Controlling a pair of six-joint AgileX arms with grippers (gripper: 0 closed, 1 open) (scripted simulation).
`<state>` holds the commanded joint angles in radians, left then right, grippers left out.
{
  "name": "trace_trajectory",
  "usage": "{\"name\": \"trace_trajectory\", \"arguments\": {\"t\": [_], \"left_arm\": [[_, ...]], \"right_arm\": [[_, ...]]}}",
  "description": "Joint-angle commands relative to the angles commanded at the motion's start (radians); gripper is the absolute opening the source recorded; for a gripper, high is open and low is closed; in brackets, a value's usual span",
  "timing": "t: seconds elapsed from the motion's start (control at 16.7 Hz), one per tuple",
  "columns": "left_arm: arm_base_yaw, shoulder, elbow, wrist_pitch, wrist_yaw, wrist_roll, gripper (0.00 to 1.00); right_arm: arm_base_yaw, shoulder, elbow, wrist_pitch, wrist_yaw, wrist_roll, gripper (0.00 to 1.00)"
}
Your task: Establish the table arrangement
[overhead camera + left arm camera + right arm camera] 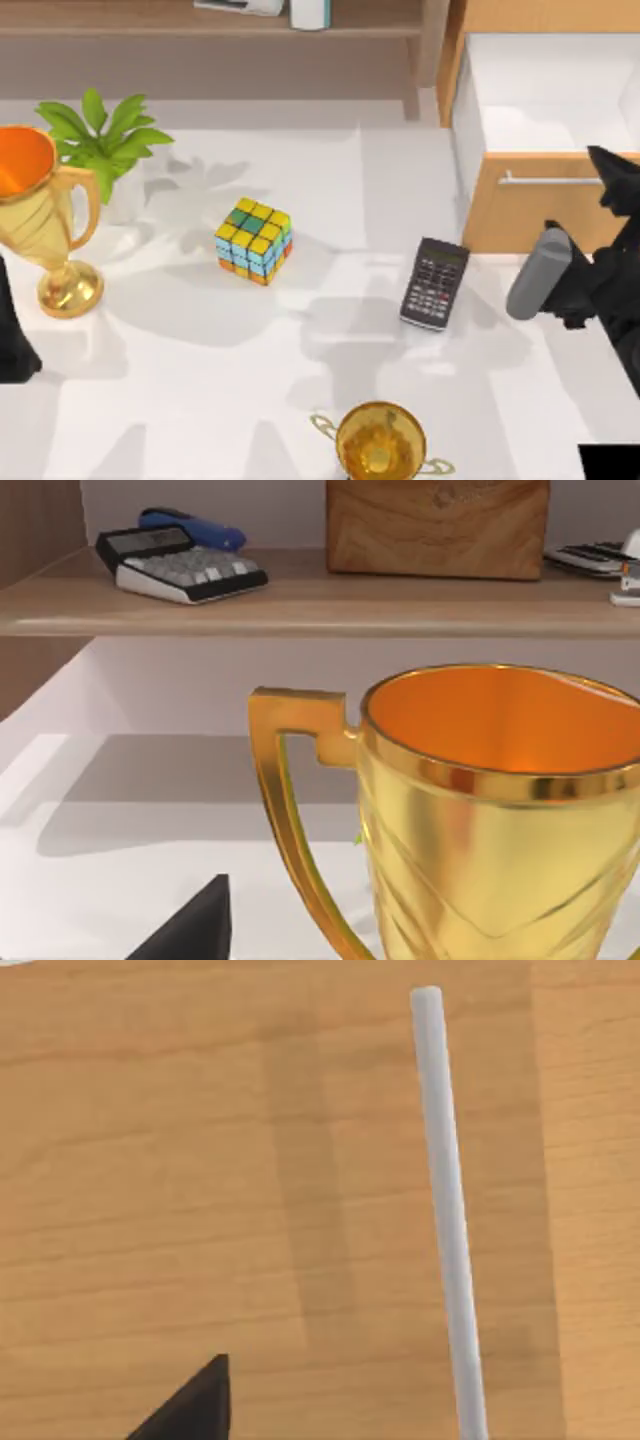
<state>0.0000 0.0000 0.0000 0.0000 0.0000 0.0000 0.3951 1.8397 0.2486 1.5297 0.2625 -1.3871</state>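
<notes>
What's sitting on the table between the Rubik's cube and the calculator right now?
Nothing. In the top view, the stretch of white table between the Rubik's cube and the calculator is bare, crossed only by shadows.

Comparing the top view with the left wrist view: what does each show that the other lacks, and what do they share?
Top view alone: a colourful puzzle cube, a dark calculator on the white table, a second gold trophy at the near edge, the open drawer with its silver handle, and the right arm by it.
Left wrist view alone: a grey-keyed calculator and a wooden block on the shelf.
Shared: the gold trophy with orange inside and the table.
</notes>
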Motion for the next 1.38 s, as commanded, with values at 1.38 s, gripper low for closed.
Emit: {"name": "trace_trajectory", "arguments": {"t": [1.38], "left_arm": [[0.000, 0.000, 0.000, 0.000, 0.000, 0.000, 1.00]], "right_arm": [[-0.087, 0.154, 0.061, 0.150, 0.078, -0.168, 1.00]]}}
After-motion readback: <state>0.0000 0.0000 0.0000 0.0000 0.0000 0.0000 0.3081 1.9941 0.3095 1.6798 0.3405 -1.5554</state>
